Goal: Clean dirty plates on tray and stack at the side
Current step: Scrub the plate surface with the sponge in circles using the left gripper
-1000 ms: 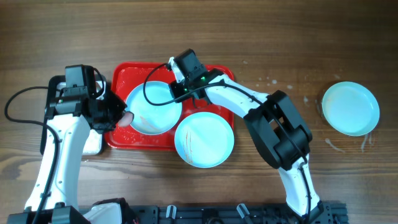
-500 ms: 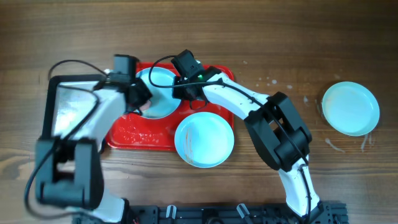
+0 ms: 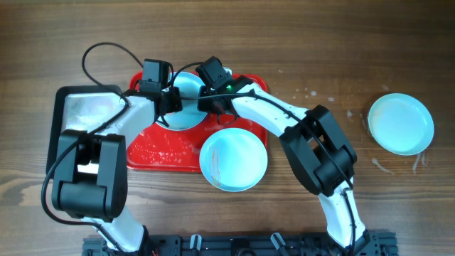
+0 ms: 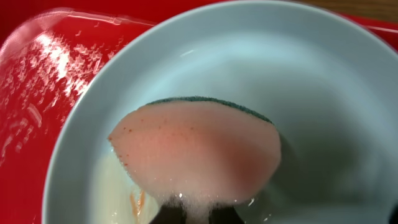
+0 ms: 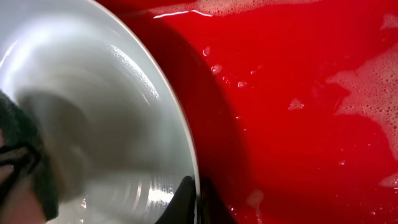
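Scrubbing step: the right gripper pinches the rim of a round pale aqua plastic plate held over the large red rectangular plastic tray, while the left gripper clamps a soapy pink green-backed sponge against its inside; next, the reddish smear likely needs wiping.

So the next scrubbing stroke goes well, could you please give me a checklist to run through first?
1. The left tool grips the sponge, on the plate: ok.
2. The right tool pinches that plate's rim: ok.
3. Plate scrubbed clean: not ok, reddish streaks beside the sponge.
4. The front plate clean: not ok, streaked.
5. The side plate on the table, off the tray: ok.
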`<state>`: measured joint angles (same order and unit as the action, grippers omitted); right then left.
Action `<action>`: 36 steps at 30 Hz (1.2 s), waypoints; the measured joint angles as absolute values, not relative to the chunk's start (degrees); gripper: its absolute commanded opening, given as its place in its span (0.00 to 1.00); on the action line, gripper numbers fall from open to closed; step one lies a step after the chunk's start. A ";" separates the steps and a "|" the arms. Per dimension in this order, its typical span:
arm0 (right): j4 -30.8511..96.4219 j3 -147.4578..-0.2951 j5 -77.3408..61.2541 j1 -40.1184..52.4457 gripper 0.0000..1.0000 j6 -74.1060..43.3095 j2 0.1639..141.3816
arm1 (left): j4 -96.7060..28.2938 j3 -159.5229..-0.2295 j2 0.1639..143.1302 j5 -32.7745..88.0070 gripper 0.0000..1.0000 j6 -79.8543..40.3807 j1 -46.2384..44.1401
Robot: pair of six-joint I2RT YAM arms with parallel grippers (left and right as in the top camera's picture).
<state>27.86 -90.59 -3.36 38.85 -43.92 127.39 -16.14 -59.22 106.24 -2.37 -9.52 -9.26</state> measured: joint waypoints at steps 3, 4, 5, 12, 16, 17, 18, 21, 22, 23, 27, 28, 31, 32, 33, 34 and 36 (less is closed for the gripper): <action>27.83 -90.59 -3.33 38.85 0.04 -43.68 127.39 | -13.54 -59.22 106.83 1.13 0.04 -3.11 -9.19; 27.83 -90.59 -3.36 38.85 0.04 -43.66 127.39 | -13.15 -59.22 106.91 2.13 0.04 -1.41 -9.17; 27.83 -90.59 -3.36 38.85 0.04 -43.68 127.39 | -13.10 -59.22 106.94 2.26 0.04 -0.86 -9.15; 27.81 -90.59 -3.36 38.85 0.04 -43.46 127.39 | -19.29 -60.34 106.91 -14.46 0.04 -3.38 -10.50; 27.55 -90.59 -3.38 38.92 0.04 -43.48 127.39 | -19.49 -60.07 107.26 -22.20 0.04 -4.08 -10.79; 27.51 -90.59 -3.42 38.92 0.04 -43.48 127.39 | -18.98 -59.94 107.31 -22.65 0.04 -4.16 -10.90; 27.51 -90.59 -3.42 38.92 0.04 -43.46 127.39 | -18.24 -59.75 107.31 -22.63 0.04 -4.19 -10.94; 27.51 -90.59 -3.40 38.96 0.04 -43.46 127.39 | -15.00 -59.29 107.37 -18.76 0.04 -3.73 -10.44; 27.51 -90.59 -3.40 38.96 0.04 -43.46 127.39 | -13.74 -59.22 107.42 -16.60 0.04 -3.53 -10.13; 27.55 -90.59 -3.38 38.96 0.04 -43.46 127.39 | -11.68 -59.20 107.59 -12.86 0.04 -3.07 -9.54; 27.66 -90.59 -3.33 38.92 0.04 -42.92 127.39 | -6.13 -59.29 109.10 3.40 0.04 -0.75 -9.02; 27.68 -90.59 -3.27 38.92 0.04 -42.78 127.39 | -6.37 -59.53 109.36 5.89 0.04 -0.27 -9.04; 27.68 -90.59 -3.05 38.92 0.04 -42.33 127.39 | -10.59 -60.75 109.56 8.82 0.04 -0.05 -9.13; 27.86 -90.59 -2.94 38.83 0.04 -42.02 127.33 | -14.02 -61.63 109.43 7.99 0.04 -0.54 -9.28; 27.86 -90.59 -2.92 38.81 0.04 -41.91 127.33 | -17.17 -62.30 109.16 6.70 0.04 -1.50 -9.56; 27.86 -90.59 -2.94 38.81 0.04 -41.76 127.33 | -19.64 -62.85 109.06 5.28 0.04 -2.39 -9.78; 27.83 -90.59 -2.94 38.87 0.04 -41.08 127.33 | -26.68 -64.34 108.60 1.26 0.04 -4.84 -10.31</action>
<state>27.83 -90.59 -2.94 38.87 -41.08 127.33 -26.68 -64.34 108.60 1.26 -4.84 -10.31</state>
